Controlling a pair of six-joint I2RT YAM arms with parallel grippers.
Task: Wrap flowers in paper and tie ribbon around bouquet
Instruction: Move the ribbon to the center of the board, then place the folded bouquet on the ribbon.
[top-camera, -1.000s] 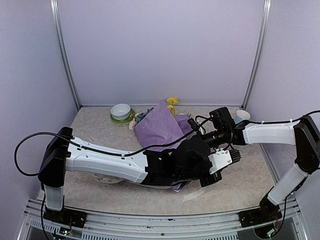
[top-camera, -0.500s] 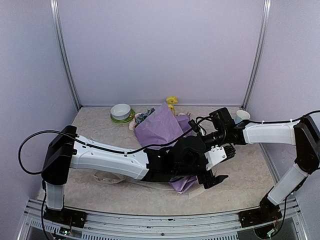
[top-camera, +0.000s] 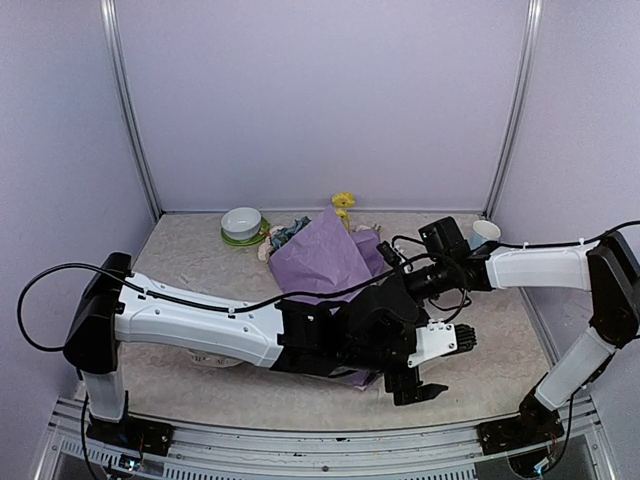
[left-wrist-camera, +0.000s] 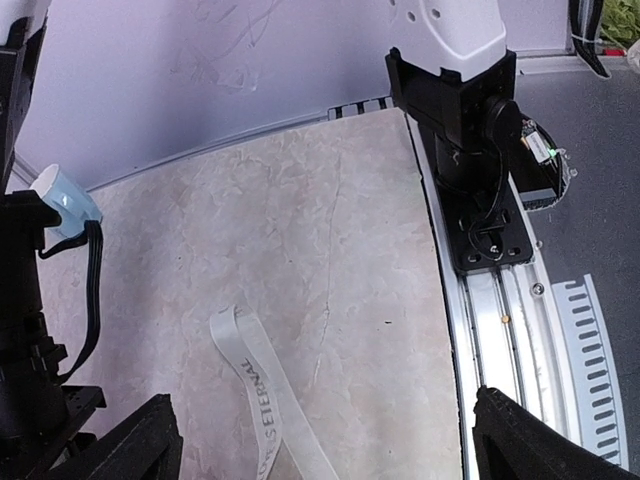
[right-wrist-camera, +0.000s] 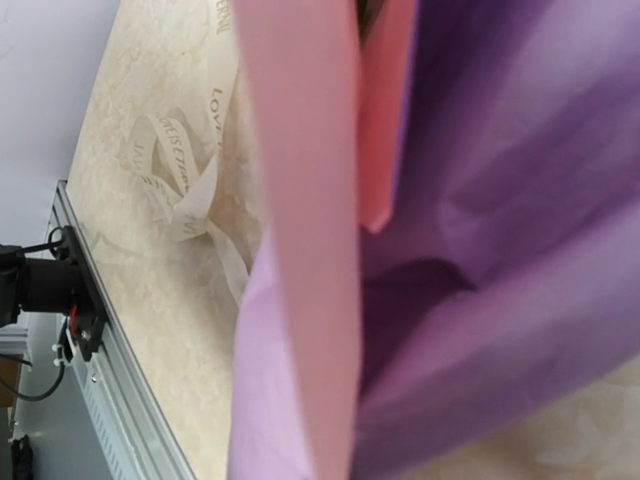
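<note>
Bouquet (top-camera: 322, 258) lies on the table (top-camera: 190, 262), centre-back, wide end toward the back wall, narrow end running forward under the left arm (top-camera: 200, 325). The flowers (top-camera: 343, 203) show at the wide end: 1 yellow bloom sticking up past the paper's (top-camera: 335, 270) top edge, blue head at the cone's left corner. The paper is lilac and crinkled, wrapped as a cone; a bit of it pokes out below the left wrist.

The ribbon (left-wrist-camera: 262, 385) lies loose and flat on the tabletop, dark lettering up, 1 end just ahead of the left gripper and touching neither finger. In the right wrist view more of it sits in loops on the table just beside the paper's edge.

The left gripper (top-camera: 416, 384) hovers near the front edge, jaws wide apart, holding nothing. The right gripper (right-wrist-camera: 350, 120) is at the cone's right side, fingers together and against the paper; cannot tell if a fold is pinched.

White bowl (top-camera: 242, 222) on a green plate sits back-left, near the blue head. A pale cup (top-camera: 485, 230) is at the back-right corner. A metal rail (left-wrist-camera: 500, 300) runs along the table edge.
</note>
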